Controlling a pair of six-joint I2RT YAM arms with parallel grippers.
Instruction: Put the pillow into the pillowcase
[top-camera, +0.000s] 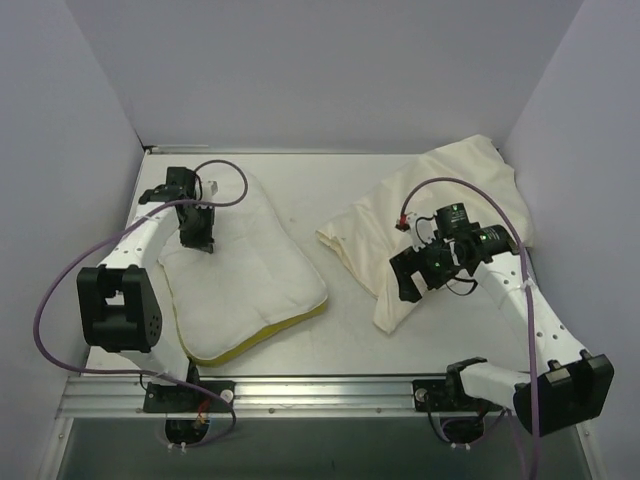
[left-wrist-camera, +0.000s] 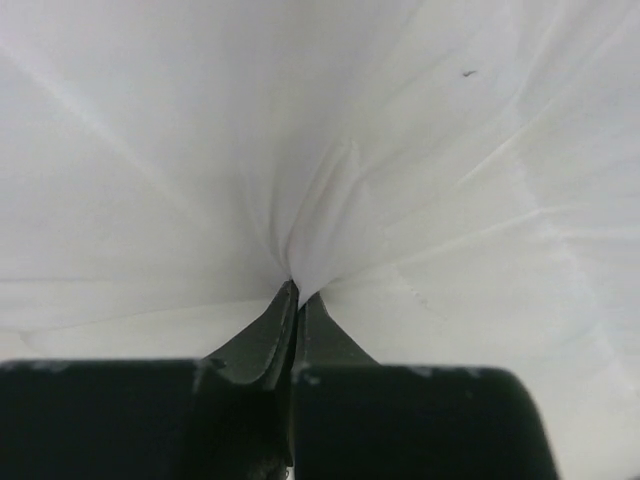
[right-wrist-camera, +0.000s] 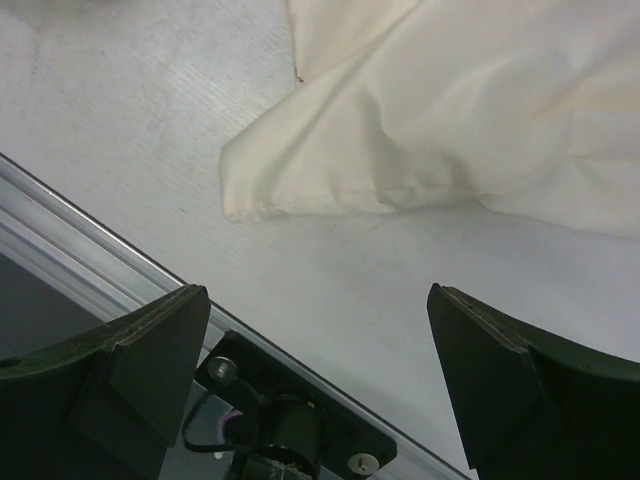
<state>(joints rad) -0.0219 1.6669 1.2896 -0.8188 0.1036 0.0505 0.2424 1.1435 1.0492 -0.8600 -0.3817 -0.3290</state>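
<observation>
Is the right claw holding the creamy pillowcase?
No, the right claw is wide open above the table, and the pillowcase lies untouched beyond its fingers.

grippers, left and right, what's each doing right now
left gripper: shut, pinching a fold of the pillow.
right gripper: open, holding nothing, near the pillowcase.

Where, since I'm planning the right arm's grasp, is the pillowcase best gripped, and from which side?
Probably its near folded corner, coming down from the near side: the pillowcase lies limp and rumpled, and that corner juts onto the table just ahead of the open right gripper.
</observation>
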